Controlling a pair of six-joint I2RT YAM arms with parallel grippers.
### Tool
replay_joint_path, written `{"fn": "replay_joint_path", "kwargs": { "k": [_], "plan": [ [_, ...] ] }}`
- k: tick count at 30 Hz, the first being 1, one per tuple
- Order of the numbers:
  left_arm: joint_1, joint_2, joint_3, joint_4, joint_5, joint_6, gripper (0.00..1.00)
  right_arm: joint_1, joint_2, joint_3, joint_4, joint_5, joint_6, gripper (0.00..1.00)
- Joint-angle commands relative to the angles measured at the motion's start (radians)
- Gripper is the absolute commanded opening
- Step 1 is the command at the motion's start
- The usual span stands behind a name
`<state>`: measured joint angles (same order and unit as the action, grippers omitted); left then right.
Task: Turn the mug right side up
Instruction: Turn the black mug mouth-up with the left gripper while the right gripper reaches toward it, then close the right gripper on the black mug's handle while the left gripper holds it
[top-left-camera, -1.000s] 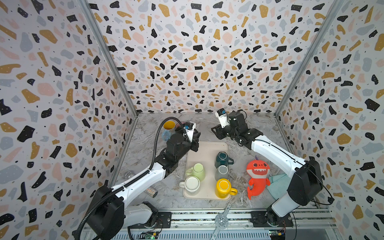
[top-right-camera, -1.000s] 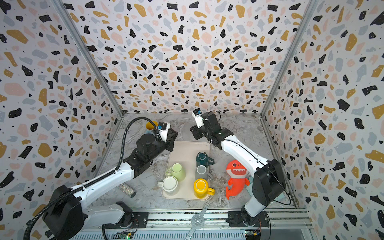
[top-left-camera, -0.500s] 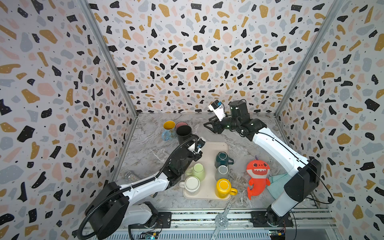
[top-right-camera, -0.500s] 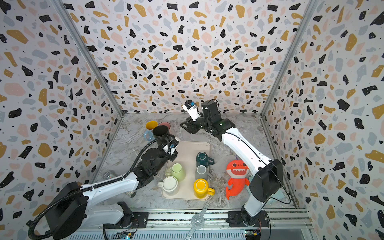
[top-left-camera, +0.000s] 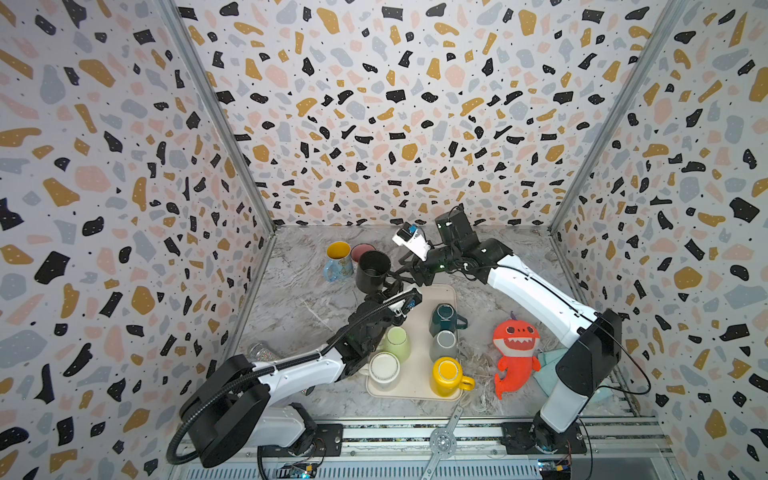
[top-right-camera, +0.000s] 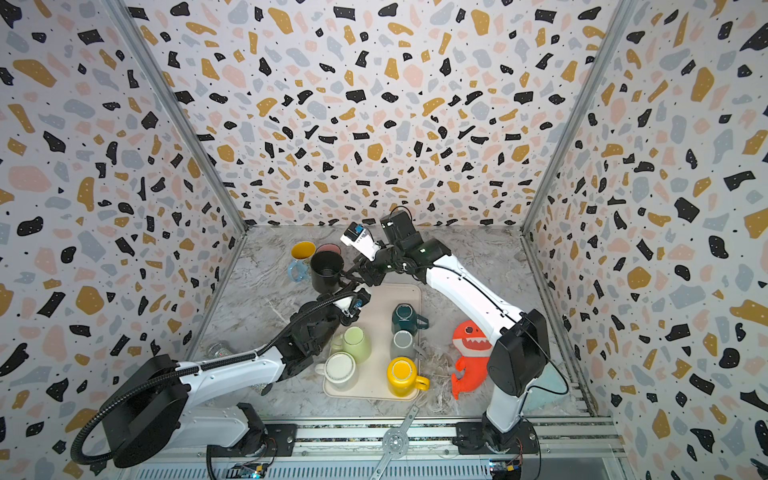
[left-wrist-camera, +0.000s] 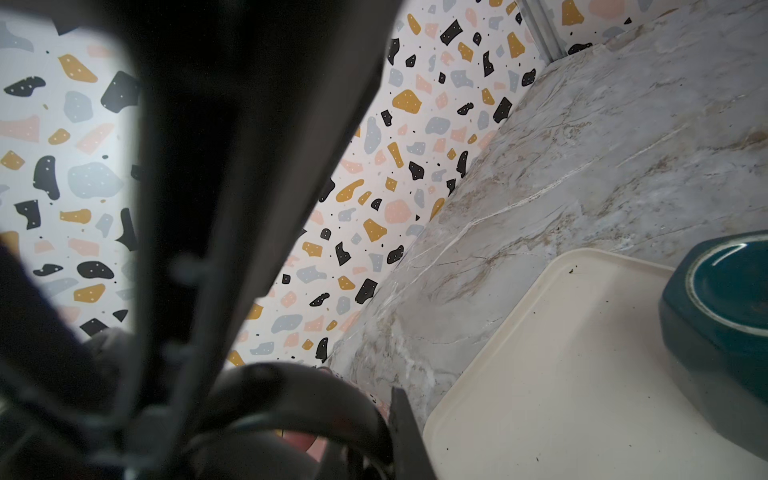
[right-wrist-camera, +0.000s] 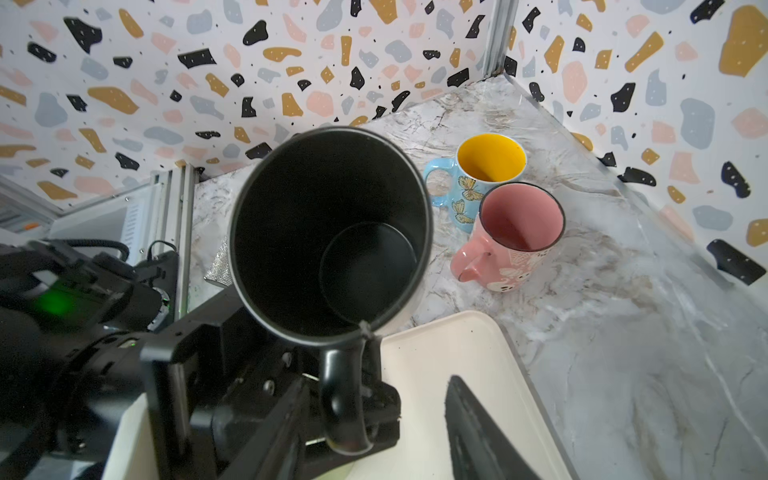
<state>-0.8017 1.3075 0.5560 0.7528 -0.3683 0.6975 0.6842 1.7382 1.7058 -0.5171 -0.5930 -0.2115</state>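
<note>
1 black mug (top-left-camera: 372, 270), mouth up, long axis near upright

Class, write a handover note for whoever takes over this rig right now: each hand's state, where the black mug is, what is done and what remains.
Left hand: shut on the handle of the black mug.
Right hand: appears open, beside the mug, holding nothing.
Mug: mouth up, by the far corner of the tray, near the pink mug and blue mug. Its base is off the table.
Done: mug is right side up.
Left: set it down, release, pull both arms clear.
</note>
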Motion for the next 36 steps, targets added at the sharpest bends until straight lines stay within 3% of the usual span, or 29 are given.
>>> {"fn": "replay_joint_path", "kwargs": {
  "k": [1, 6, 25, 26, 29, 35, 36],
  "plan": [
    [-0.004, -0.020, 0.026, 0.124, -0.019, 0.058, 0.00, 0.012, -0.001, 0.047, -0.067, -0.048, -0.045, 0.55],
    [-0.005, -0.030, 0.028, 0.115, -0.002, 0.069, 0.00, 0.019, 0.036, 0.084, -0.121, -0.057, -0.065, 0.54],
    [-0.010, -0.056, -0.003, 0.164, 0.056, 0.110, 0.00, 0.032, 0.127, 0.155, -0.212, -0.077, -0.080, 0.38],
    [-0.010, -0.056, -0.003, 0.164, 0.053, 0.113, 0.00, 0.033, 0.127, 0.155, -0.211, -0.074, -0.078, 0.34],
    [-0.011, -0.055, -0.004, 0.161, 0.042, 0.118, 0.00, 0.032, 0.131, 0.154, -0.205, -0.058, -0.067, 0.02],
    [-0.010, -0.057, 0.000, 0.172, 0.007, 0.110, 0.00, 0.030, 0.136, 0.143, -0.178, -0.047, -0.038, 0.00],
    [-0.011, -0.059, 0.005, 0.171, -0.005, 0.095, 0.04, 0.030, 0.135, 0.136, -0.167, -0.046, -0.031, 0.00]
  ]
}}
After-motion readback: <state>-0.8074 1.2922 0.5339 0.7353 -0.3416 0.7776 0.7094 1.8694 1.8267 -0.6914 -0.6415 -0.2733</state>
